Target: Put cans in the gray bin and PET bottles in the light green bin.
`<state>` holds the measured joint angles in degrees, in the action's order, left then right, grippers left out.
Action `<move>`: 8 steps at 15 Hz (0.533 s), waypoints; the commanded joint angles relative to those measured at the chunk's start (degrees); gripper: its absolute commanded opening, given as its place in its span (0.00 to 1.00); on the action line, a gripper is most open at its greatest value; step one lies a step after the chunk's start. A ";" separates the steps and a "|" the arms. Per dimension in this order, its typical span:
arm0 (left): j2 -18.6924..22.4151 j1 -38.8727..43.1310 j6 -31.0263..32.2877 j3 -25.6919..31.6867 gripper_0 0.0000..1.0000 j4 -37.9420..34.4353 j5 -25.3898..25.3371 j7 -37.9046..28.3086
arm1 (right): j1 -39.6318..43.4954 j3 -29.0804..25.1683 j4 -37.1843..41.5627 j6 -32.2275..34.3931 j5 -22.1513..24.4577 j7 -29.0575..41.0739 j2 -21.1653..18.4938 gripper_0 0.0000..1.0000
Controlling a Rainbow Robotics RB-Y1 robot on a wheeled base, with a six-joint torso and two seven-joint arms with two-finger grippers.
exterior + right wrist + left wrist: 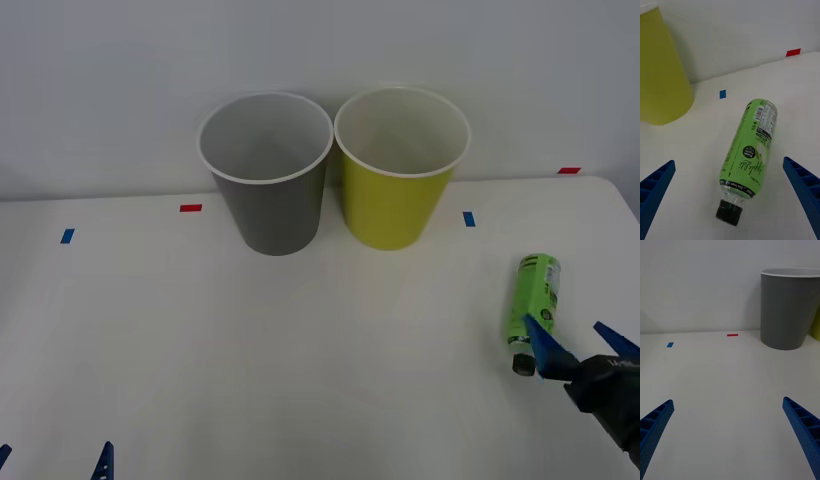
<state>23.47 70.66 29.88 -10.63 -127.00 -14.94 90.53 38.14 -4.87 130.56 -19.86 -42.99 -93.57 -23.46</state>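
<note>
Bottle [534, 305] lies flat on the table [300, 360], well to the right of the green bin [400, 170] and nearer the robot than it, cap end toward the robot, base pointing away. Right pincer [580, 345] sits just at the cap end, fingers apart, nothing held; in the wrist view the bottle [748, 150] runs lengthwise between the two fingers [655, 187], long axis roughly in line with the approach, slightly skewed. Right arm is clearly the nearer one. Left pincer [55, 458] is parked far left of the gray bin [268, 175], fingers apart, empty. Likely next: advance along the bottle and close across its body.
</note>
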 commanded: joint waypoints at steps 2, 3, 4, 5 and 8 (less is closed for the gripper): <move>0.00 0.00 0.00 0.00 1.00 0.00 0.00 0.00 | -8.78 -3.83 0.04 -13.81 3.18 8.31 -2.02 1.00; 0.00 0.00 0.00 0.00 1.00 0.00 0.00 0.00 | -10.80 -4.18 0.04 -16.88 5.82 11.83 -3.34 1.00; 0.00 0.00 0.00 0.00 1.00 0.00 0.00 0.00 | -12.56 -4.89 0.04 -20.40 6.61 15.17 -4.57 1.00; 0.00 0.00 0.00 0.00 1.00 0.00 0.00 0.00 | -14.06 -5.33 0.04 -23.47 6.61 17.10 -5.19 1.00; 0.00 0.00 0.00 0.00 1.00 0.00 0.00 0.00 | -18.89 -7.17 -0.05 -31.91 7.93 20.27 -6.42 1.00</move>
<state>23.47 70.66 29.88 -10.63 -127.00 -14.94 90.53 21.00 -11.18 130.60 -49.12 -35.79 -74.30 -29.38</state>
